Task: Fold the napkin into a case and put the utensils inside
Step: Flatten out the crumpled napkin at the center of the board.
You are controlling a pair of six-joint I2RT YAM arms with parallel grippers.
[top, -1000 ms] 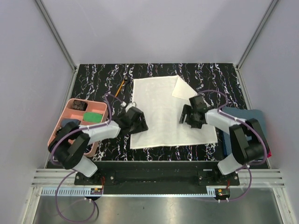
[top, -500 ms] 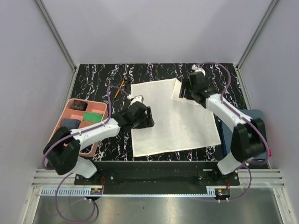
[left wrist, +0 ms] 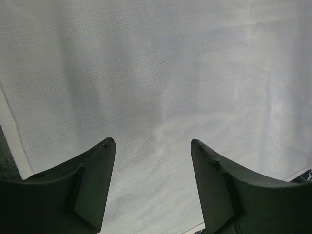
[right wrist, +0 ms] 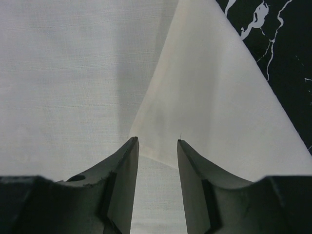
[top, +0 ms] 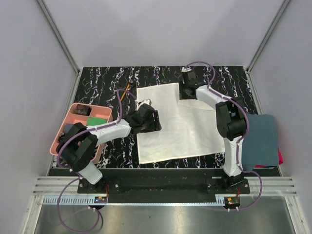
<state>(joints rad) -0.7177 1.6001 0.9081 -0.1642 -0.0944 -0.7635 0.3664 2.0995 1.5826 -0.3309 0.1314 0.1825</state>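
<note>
The cream napkin [top: 180,131] lies spread flat on the black marbled table, with one far-right corner folded over as a flap [right wrist: 209,97]. My left gripper [top: 155,122] hovers low over the napkin's left part [left wrist: 156,73], open and holding nothing [left wrist: 152,142]. My right gripper [top: 186,95] is at the napkin's far edge, its jaws narrowly apart, and the flap's corner lies between the fingertips [right wrist: 157,140]. A thin orange-handled stick [top: 129,87] lies left of the napkin's far corner. The spoon does not show.
A pink compartment tray [top: 73,139] with small items sits at the left edge. A dark blue-grey towel [top: 261,141] lies at the right, beside the right arm's base. A purple cable loops over the left arm near the stick.
My right arm swung from the napkin's right middle up to its far edge, and its jaws narrowed. The left gripper slid right, further onto the napkin.
</note>
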